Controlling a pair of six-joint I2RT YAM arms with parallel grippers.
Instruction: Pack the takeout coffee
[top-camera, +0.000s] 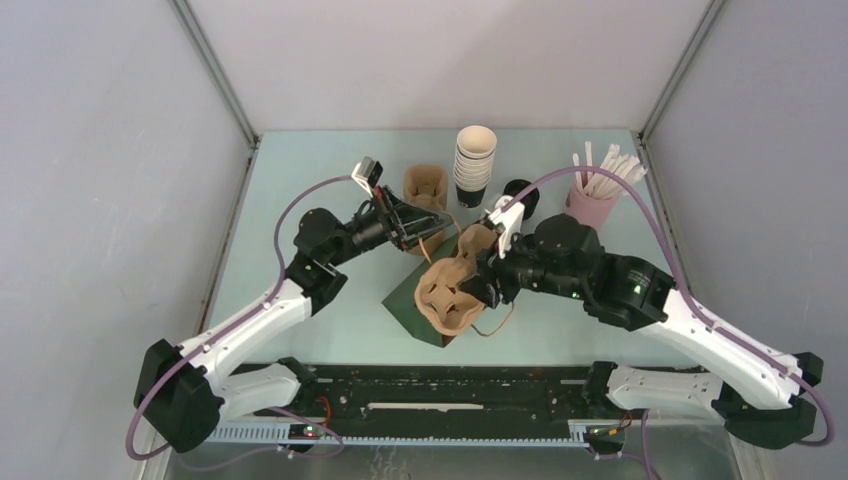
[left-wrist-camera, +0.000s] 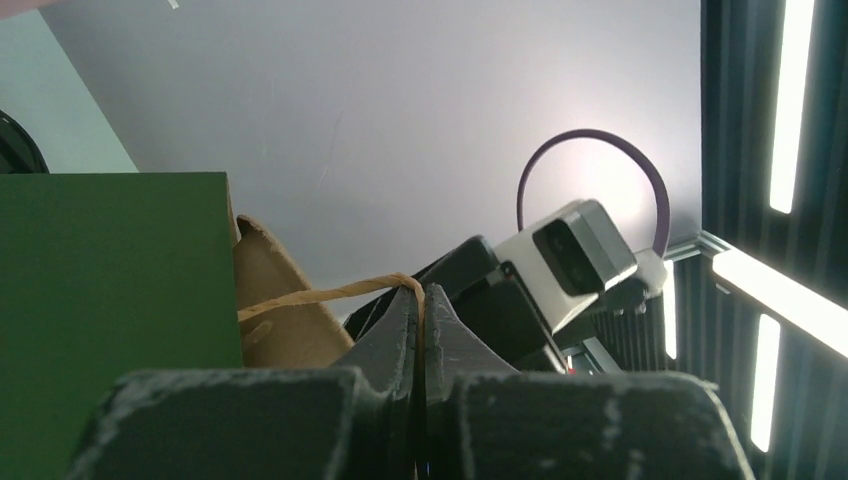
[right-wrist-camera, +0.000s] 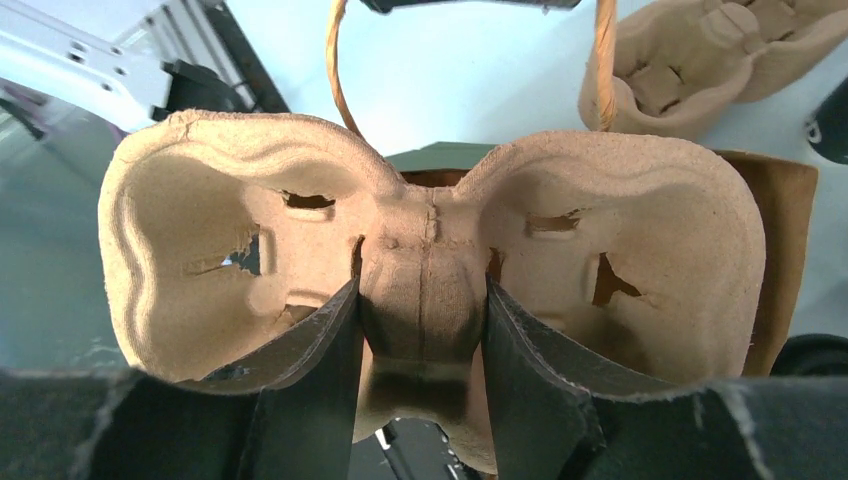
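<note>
Nearest you, just beyond the arm bases, the green bag (top-camera: 412, 310) sits mid-table. Bare table (top-camera: 300, 320) lies to its left, and a bare strip runs along its near side.

At the bag's mouth your right gripper (right-wrist-camera: 425, 300) is about half open, clamped on the central ridge of an empty pulp carrier (right-wrist-camera: 640, 230). Both wells face the wrist camera, and the bag's brown lining shows behind the right well. Whether the carrier has entered the mouth you cannot tell.

Just left of it, your left gripper (left-wrist-camera: 422, 300) is fully closed, pinching the bag handle (left-wrist-camera: 320, 292) — a paper loop running from the bag's top edge.

Farther back, the takeout coffee (top-camera: 521, 194) reads as the round black-lidded shape just behind the right wrist. Its body is hidden, so you cannot confirm a cup beneath the lid. It lies beyond and to the right of the right fingers, apart from them, and neither gripper holds it.

The back row, left to right:
- a spare carrier (top-camera: 426, 186)
- a cup stack (top-camera: 475, 160), just left of the coffee
- a pink holder of straws (top-camera: 594, 200), near the right wall

The coffee occupies the gap between cup stack and holder — the right wrist stands directly in front of it
</note>
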